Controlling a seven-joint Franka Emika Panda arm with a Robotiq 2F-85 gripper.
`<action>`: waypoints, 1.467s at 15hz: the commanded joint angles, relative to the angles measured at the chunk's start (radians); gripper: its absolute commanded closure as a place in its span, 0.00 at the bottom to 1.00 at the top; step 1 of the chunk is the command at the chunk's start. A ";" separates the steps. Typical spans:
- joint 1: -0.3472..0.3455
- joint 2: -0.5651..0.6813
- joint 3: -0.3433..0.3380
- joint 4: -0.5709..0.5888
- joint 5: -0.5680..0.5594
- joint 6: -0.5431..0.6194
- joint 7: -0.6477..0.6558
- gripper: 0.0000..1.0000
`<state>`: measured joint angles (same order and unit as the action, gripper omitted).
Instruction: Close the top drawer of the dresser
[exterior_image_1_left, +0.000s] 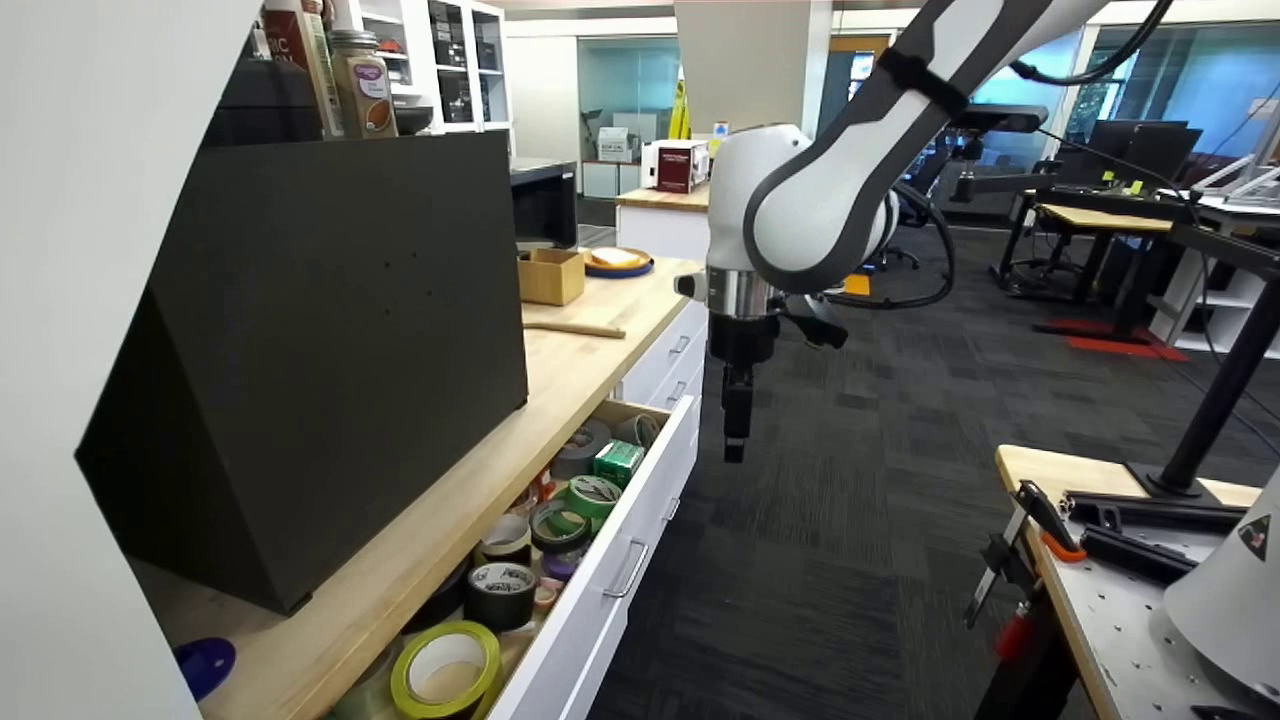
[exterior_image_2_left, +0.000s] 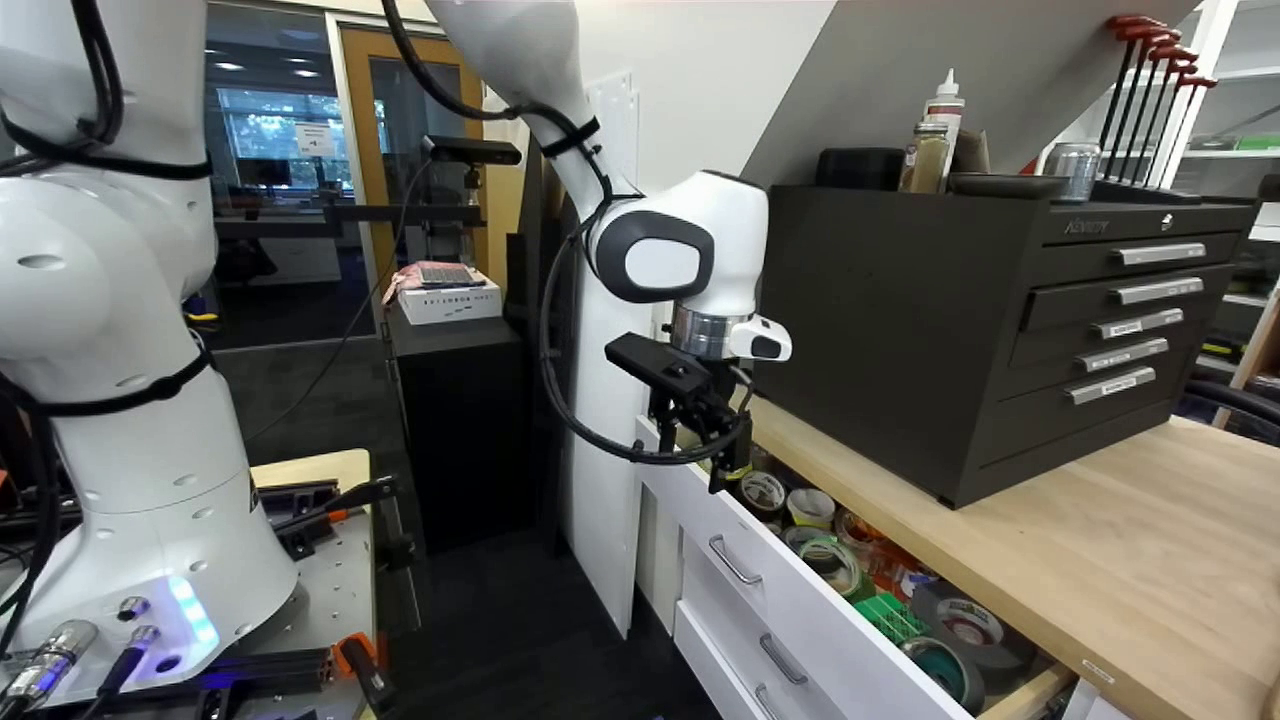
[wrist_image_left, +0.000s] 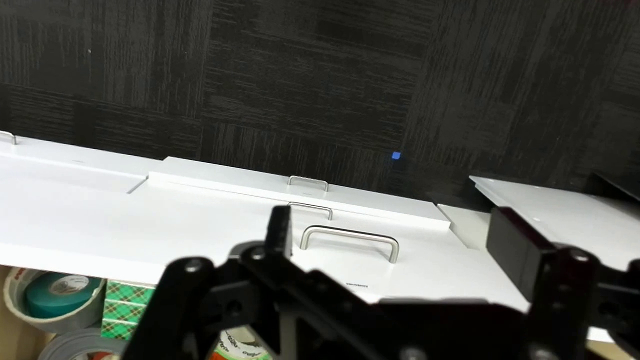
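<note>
The top drawer is pulled out from under the wooden counter. Its white front shows in both exterior views (exterior_image_1_left: 575, 630) (exterior_image_2_left: 800, 610) and in the wrist view (wrist_image_left: 200, 225). A metal bar handle on it shows in each view (exterior_image_1_left: 627, 568) (exterior_image_2_left: 735, 560) (wrist_image_left: 350, 232). Rolls of tape, including a yellow roll (exterior_image_1_left: 445, 668), lie inside. My gripper (exterior_image_1_left: 735, 450) is open and empty, pointing down near the drawer front; it also shows in an exterior view (exterior_image_2_left: 692, 462). In the wrist view (wrist_image_left: 395, 240), the handle appears between the fingers, below them and apart from them.
The wooden counter (exterior_image_1_left: 560, 375) bears a black tool chest (exterior_image_1_left: 350, 330), a cardboard box (exterior_image_1_left: 552, 276) and a plate (exterior_image_1_left: 618, 264). A white panel (exterior_image_2_left: 600, 480) stands beside the drawers. The robot's table (exterior_image_1_left: 1125, 610) with clamps stands across the carpeted floor (exterior_image_1_left: 830, 560).
</note>
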<state>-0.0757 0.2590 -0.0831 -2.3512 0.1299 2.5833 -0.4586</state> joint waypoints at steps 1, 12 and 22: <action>-0.037 0.100 0.060 0.016 0.043 0.133 0.059 0.00; -0.062 0.274 0.142 0.070 -0.024 0.322 0.182 0.00; -0.024 0.364 0.114 0.111 -0.059 0.366 0.232 0.00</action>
<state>-0.1172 0.5580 0.0457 -2.2735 0.1151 2.9072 -0.2892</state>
